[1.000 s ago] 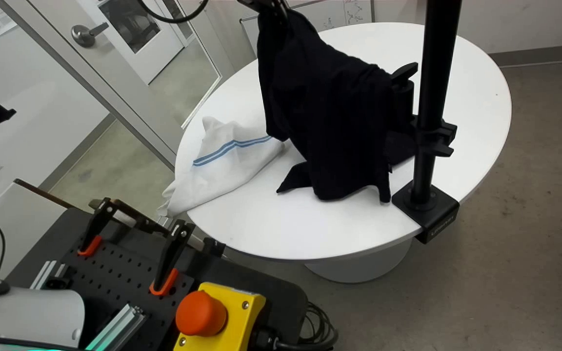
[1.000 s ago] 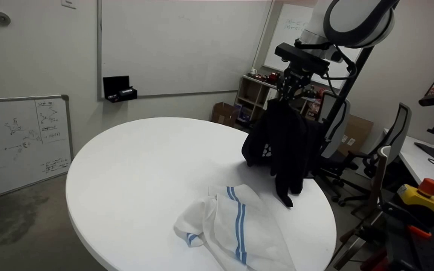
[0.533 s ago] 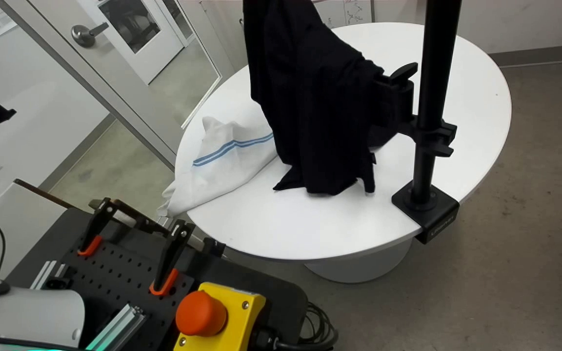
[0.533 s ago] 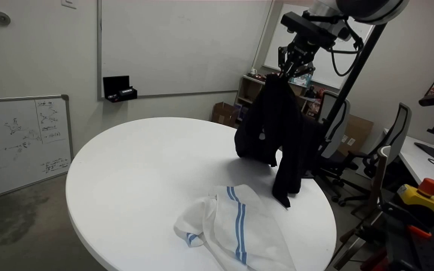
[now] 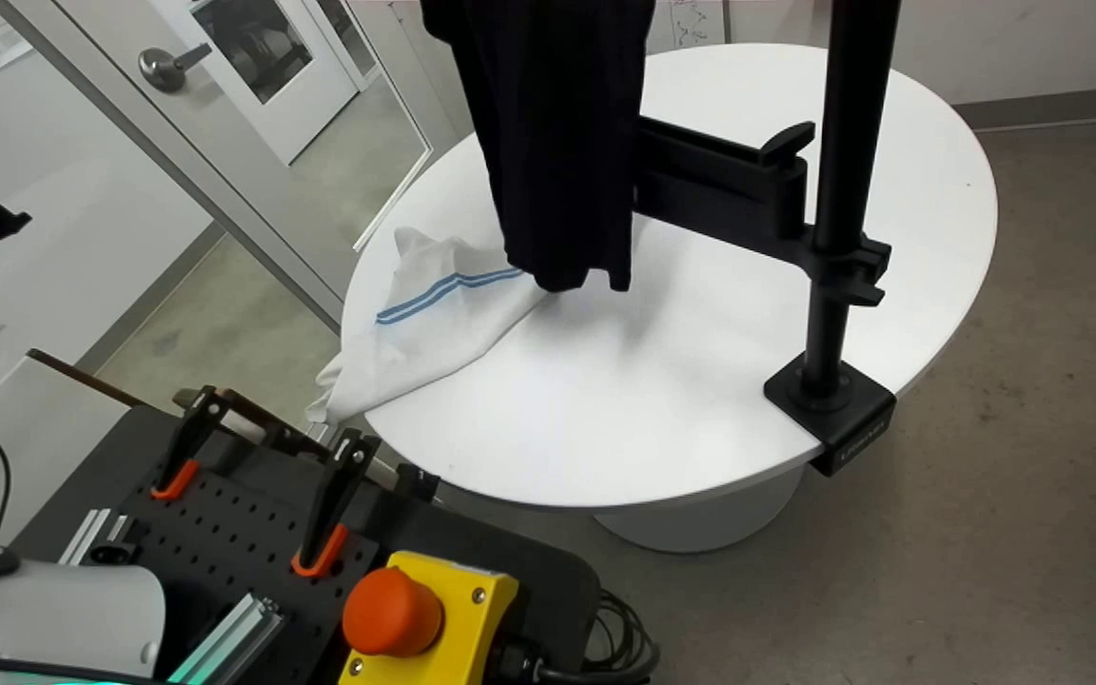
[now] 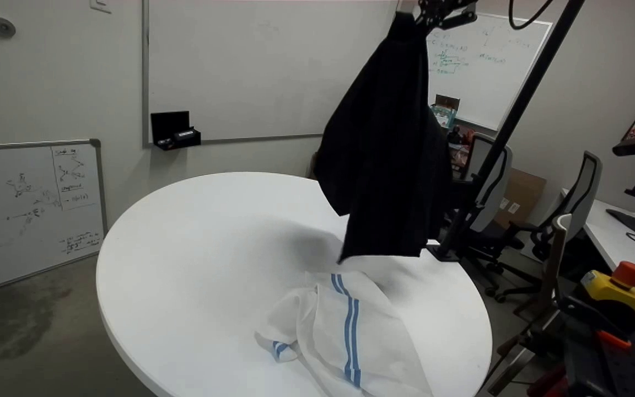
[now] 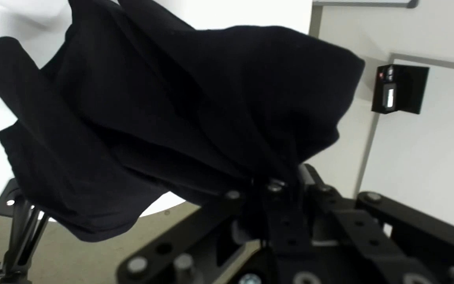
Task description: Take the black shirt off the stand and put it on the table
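Observation:
The black shirt [image 5: 557,143] hangs limp in the air above the table [image 5: 653,409]; it also shows in an exterior view [image 6: 389,149] and in the wrist view [image 7: 172,98]. My gripper [image 6: 420,21] is shut on the shirt's top; its jaws are partly covered by fabric in the wrist view [image 7: 286,181]. The stand [image 5: 843,124] is at the table's edge, with its bar arm [image 5: 719,195] mostly bare. The shirt overlaps the bar's free end in that view; I cannot tell whether they touch. The shirt's lower hem is above the tabletop.
A white cloth with blue stripes [image 5: 443,314] lies on the table, also in an exterior view [image 6: 345,331]. The stand's base [image 5: 829,404] is clamped at the rim. A yellow box with a red button [image 5: 424,618] sits on the dark robot cart.
My gripper has risen with the shirt and moved away from the stand's pole. The shirt has slid along the bar, baring most of it, and its hem has lifted off the table.

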Controlling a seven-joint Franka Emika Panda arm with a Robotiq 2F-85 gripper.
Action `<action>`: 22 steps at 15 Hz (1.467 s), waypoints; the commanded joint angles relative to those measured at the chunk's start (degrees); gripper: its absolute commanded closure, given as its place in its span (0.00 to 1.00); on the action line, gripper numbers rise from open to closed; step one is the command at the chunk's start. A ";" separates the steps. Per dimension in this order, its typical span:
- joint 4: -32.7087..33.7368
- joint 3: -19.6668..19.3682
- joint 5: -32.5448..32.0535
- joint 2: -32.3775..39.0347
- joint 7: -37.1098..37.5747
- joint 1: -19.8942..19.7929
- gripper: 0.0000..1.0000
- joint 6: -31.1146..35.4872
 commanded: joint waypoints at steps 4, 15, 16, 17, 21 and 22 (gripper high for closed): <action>5.23 6.61 6.39 -5.61 -5.30 0.52 0.98 -4.35; 8.83 11.09 3.61 2.45 -4.66 0.71 0.98 -4.12; 8.69 11.02 3.17 3.47 -4.54 0.79 0.98 -3.68; 8.61 10.90 2.80 4.54 -4.49 0.92 0.98 -3.23; 7.67 10.56 1.18 8.09 -3.65 1.80 0.98 -1.48; 7.28 10.46 0.64 8.80 -3.31 2.13 0.98 -1.38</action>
